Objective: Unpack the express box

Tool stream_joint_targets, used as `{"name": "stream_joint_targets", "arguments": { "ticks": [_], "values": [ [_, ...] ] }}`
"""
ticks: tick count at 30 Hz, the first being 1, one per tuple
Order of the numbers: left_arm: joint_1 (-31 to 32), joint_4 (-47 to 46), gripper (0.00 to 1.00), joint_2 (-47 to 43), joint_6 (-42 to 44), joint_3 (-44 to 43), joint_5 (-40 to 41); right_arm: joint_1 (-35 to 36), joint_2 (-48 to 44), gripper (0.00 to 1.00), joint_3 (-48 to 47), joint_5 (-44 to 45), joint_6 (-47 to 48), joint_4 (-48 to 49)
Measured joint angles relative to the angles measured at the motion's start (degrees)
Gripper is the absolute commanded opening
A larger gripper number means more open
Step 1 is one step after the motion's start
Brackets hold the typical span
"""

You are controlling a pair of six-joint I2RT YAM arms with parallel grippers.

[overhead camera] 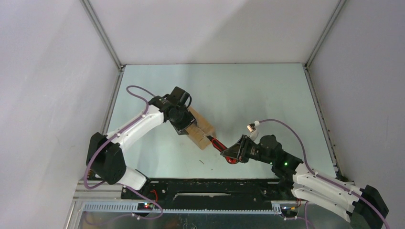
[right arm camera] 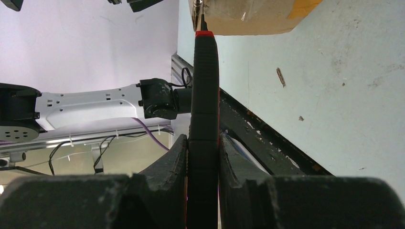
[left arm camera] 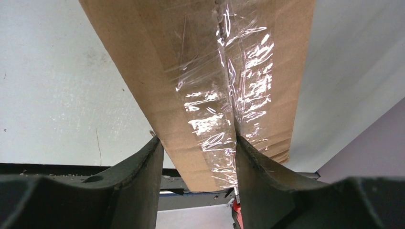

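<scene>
On the table (overhead camera: 267, 95) at centre of the top view, the box (overhead camera: 204, 131) is clamped across its sides by the left gripper (left arm camera: 198, 160). It is judged light, stiff, crushable cardboard, slick on the tape (left arm camera: 229, 95); bare sides suit gripping. The right gripper (right arm camera: 204, 152) is closed on the knife (right arm camera: 205, 86).

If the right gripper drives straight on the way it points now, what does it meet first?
The express box: the knife clamped in the right gripper leads, and its tip is already at the box's near end, seemingly touching, though depth is unclear.
</scene>
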State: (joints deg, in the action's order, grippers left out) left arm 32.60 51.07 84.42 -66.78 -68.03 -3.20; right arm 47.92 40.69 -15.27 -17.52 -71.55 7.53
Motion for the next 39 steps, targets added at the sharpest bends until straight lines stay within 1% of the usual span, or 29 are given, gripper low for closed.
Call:
{"name": "stream_joint_targets", "arguments": {
  "ticks": [17, 39],
  "values": [
    [0.0, -0.3, 0.0, -0.2, -1.2, 0.9, -0.3, 1.3, 0.7, 0.0, 0.0, 1.1, -2.0, 2.0],
    [-0.2, -0.9, 0.0, -1.3, -3.8, 2.4, -0.6, 3.0, -0.3, 0.0, 0.1, 3.0, -2.6, 1.1]
  ]
}}
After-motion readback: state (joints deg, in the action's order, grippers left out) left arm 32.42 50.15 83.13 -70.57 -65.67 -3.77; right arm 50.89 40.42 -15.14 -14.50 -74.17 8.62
